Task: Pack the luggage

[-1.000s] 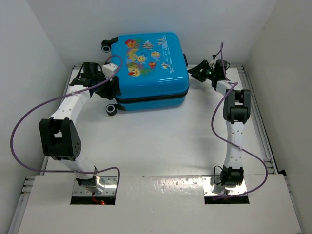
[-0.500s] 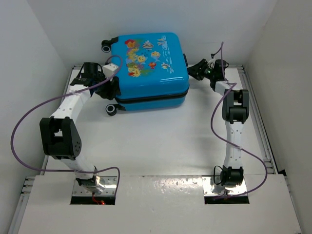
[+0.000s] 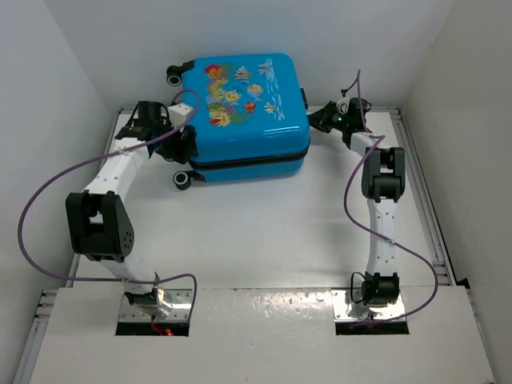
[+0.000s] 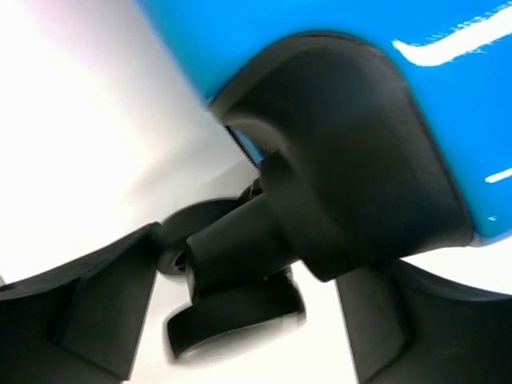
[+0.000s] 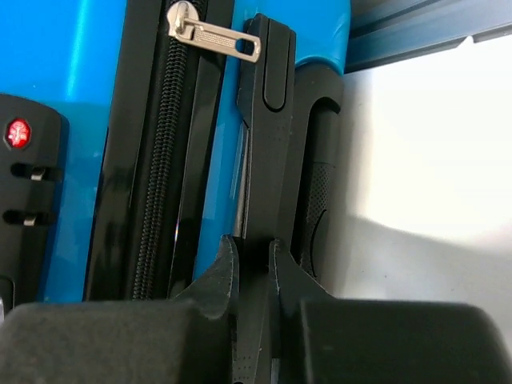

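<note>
The luggage (image 3: 248,104), a bright-blue case with fish prints, lies flat and zipped at the back of the table. My right gripper (image 3: 314,120) is at its right end. In the right wrist view this gripper (image 5: 254,256) is shut on the case's black handle bar (image 5: 268,120), next to the zipper pull (image 5: 212,36). My left gripper (image 3: 182,144) is at the case's left end. Its wrist view shows the left gripper (image 4: 248,264) open, fingers (image 4: 80,304) either side of a black wheel housing (image 4: 344,160) and wheel (image 4: 232,312).
A combination lock with a red dot (image 5: 18,132) sits on the case's side. Two wheels (image 3: 174,74) (image 3: 184,178) stick out on the left. White walls close in at the back and both sides, and a metal rail (image 3: 420,184) runs along the right.
My right gripper has slid left against the case and shut on the handle bar. The left jaws have spread a little wider; the left arm stays put.
</note>
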`<state>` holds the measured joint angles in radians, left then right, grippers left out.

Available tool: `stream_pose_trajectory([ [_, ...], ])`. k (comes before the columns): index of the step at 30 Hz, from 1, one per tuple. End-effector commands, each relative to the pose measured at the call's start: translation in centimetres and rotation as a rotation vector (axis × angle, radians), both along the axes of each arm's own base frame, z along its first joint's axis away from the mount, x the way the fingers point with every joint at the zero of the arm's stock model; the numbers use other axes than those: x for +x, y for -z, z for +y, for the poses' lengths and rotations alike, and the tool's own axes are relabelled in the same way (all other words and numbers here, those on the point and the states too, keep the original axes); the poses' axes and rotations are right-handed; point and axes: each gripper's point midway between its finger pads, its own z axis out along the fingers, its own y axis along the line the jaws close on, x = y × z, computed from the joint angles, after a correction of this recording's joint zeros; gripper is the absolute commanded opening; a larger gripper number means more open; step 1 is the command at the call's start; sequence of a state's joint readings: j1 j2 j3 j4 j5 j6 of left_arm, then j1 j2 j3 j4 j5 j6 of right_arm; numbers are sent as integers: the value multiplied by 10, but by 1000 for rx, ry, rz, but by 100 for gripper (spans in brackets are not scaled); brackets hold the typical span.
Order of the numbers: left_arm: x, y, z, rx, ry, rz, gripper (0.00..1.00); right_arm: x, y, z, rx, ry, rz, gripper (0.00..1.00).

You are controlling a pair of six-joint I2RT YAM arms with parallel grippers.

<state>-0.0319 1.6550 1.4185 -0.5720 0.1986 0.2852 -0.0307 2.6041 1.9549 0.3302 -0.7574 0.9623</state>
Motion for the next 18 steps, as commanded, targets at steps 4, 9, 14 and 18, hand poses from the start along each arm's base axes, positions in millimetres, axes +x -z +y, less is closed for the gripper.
stream_pose_trajectory([
  [4,65,-147,5,-166,-209,-480,100,-55,-18,44,42,-178,-32,0],
  [9,58,-224,9,-184,-323,-629,100,-115,-40,50,24,-224,-32,0],
  [14,34,-281,48,-236,-392,-769,100,-180,-37,81,7,-284,11,0],
  [18,8,-277,56,-181,-268,-774,100,-235,-51,122,-20,-357,-13,0],
])
